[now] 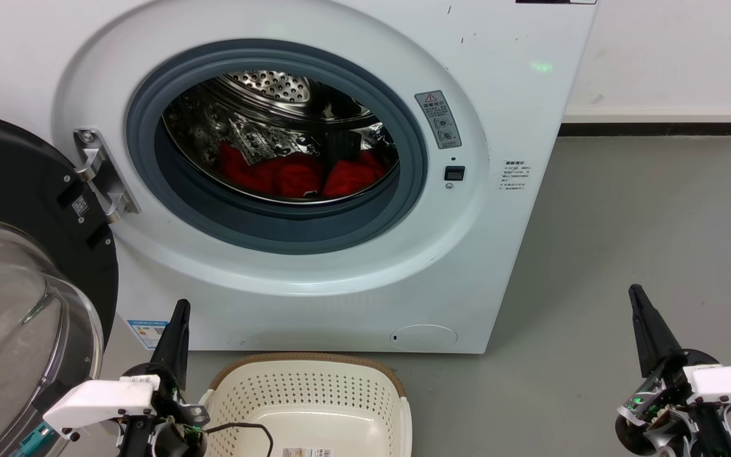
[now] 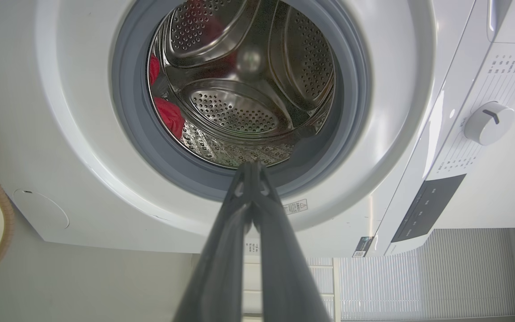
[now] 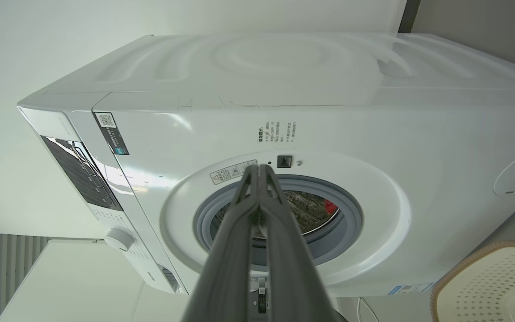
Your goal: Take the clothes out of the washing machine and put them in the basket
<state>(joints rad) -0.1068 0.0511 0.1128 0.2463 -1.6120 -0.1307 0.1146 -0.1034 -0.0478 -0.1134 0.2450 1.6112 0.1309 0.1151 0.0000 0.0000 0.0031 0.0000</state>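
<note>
The black-rimmed glass door point(image 1: 23, 190) stands swung wide at the left of the washing machine point(image 1: 518, 95), clear of the porthole. Just right of it the left gripper point(image 1: 179, 314) hangs low, its two dark fingers pressed together on nothing and pointing up at the machine's front. Beside it the basket point(image 1: 305, 358) sits on the floor against the foot of the machine, below the porthole, with no red fabric in the part I can see. The clothes point(image 1: 302, 174) lie in a red heap at the bottom of the drum point(image 1: 270, 86), just behind the lower lip of the grey gasket point(image 1: 276, 228). Far right, well apart from the opening, the right gripper point(image 1: 637, 298) also has its fingers closed tip to tip, holding nothing. No garment is out yet, so I judge the step in hand to be the first reach. The left arm looks better placed. It should spread its fingers before crossing the gasket, pass over the lower lip without scraping it, and sink the tips into a thick fold. It should then lift high enough that trailing cloth clears the rim before it swings down to the basket.
</note>
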